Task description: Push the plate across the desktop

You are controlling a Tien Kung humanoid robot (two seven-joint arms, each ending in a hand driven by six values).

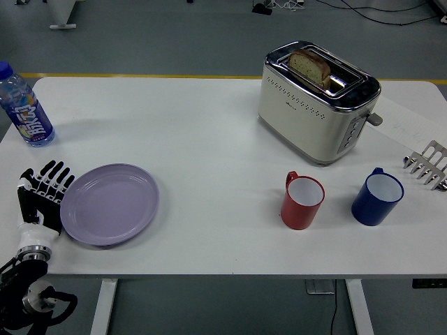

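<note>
Lilac plate [110,204] at the table's [209,139] near-left, left hand [38,199] touching its left rim, fingers [57,175] straight, spread, holding nothing

One plate [110,204]: round, pale lilac, shallow, nothing on it. It lies flat on the white table [209,139], near the front edge. Its left rim sits directly against the extended fingers of the left hand [40,199], to that hand's right.
</note>
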